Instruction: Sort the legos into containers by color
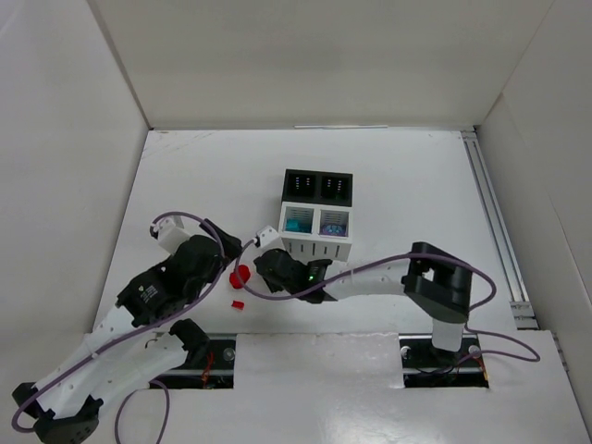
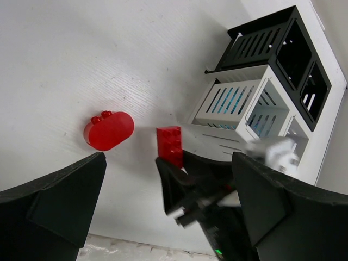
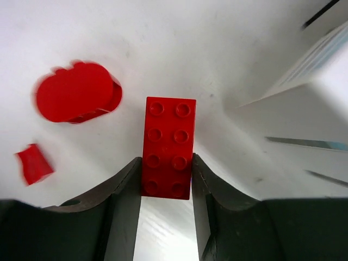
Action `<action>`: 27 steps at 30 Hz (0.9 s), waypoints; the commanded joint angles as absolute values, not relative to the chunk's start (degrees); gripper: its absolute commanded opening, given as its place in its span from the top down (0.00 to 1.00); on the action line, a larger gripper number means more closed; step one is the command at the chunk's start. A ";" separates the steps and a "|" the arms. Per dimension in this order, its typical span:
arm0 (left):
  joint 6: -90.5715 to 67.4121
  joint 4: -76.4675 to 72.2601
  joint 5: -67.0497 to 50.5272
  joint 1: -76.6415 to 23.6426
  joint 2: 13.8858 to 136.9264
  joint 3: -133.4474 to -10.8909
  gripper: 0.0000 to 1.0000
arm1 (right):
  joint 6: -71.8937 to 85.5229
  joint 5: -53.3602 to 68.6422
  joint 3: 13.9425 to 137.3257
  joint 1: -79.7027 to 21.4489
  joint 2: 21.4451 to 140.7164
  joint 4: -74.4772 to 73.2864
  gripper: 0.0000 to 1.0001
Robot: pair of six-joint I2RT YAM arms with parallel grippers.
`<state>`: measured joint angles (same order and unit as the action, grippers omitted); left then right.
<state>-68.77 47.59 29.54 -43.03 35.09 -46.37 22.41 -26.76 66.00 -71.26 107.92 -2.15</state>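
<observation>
The right tool (image 3: 166, 174) is clenched on a red brick (image 3: 168, 147), its two fingers pressing the brick's long sides at one end, just in front of the bins' (image 1: 317, 248) white slatted side. Whether the brick touches the counter (image 1: 398, 185) cannot be told. A red oval (image 3: 76, 92) lies on the counter beyond the brick from the bins, apart from it, and a small red bit (image 3: 33, 163) lies near the oval. The left tool (image 1: 227, 252) is released, jaws spread wide, on the oval's side of the bins. The white bins hold teal pieces (image 1: 298, 222) and purple pieces (image 1: 333, 222).
</observation>
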 commanded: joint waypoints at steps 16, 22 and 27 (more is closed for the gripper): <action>-57.32 28.68 27.01 -37.55 49.03 -45.35 0.00 | -16.08 -5.71 75.58 -48.78 94.56 1.15 0.86; -47.03 23.91 11.00 -21.36 48.96 -42.37 0.00 | -17.93 -2.73 80.33 -45.00 100.27 0.62 0.81; -48.95 27.14 11.16 -21.36 47.29 -40.52 0.00 | -17.93 -3.15 81.04 -43.51 100.90 0.62 0.73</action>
<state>-50.52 26.81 13.82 -21.52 48.53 -42.15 -16.43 -3.92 78.11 -44.34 101.82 -1.10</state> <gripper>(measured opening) 0.996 0.431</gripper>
